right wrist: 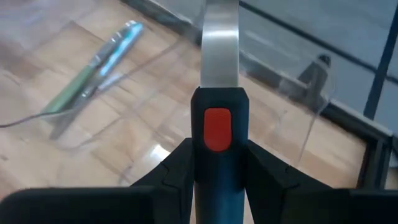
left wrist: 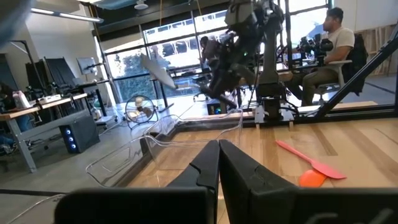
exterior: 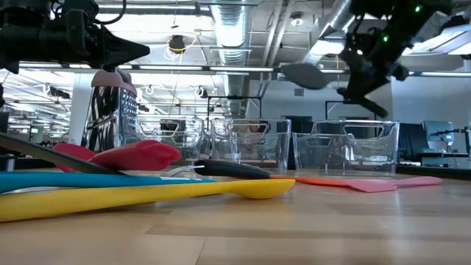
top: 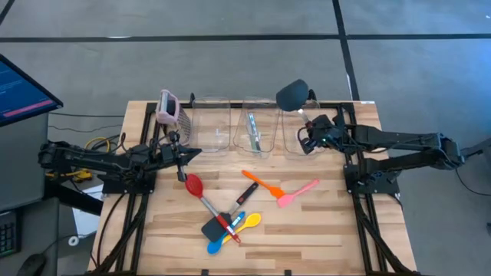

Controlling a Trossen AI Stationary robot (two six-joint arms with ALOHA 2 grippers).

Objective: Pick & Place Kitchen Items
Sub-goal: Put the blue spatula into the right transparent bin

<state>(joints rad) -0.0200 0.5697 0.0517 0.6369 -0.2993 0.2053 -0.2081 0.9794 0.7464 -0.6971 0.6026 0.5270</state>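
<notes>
The right gripper clamps the handle of a black spatula between its fingers, holding it in the air above the right clear bin, blade pointing past the table's far edge. The left gripper hovers closed near the red spoon.

Left gripper closed; right gripper apparently clamped, raised.

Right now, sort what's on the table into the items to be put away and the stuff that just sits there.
To put away:
- black spatula, held in the right claw
- red spoon
- orange spatula
- pink spatula
- yellow spoon
- blue spoon

Just sitting there:
- grater
- three clear bins
</notes>
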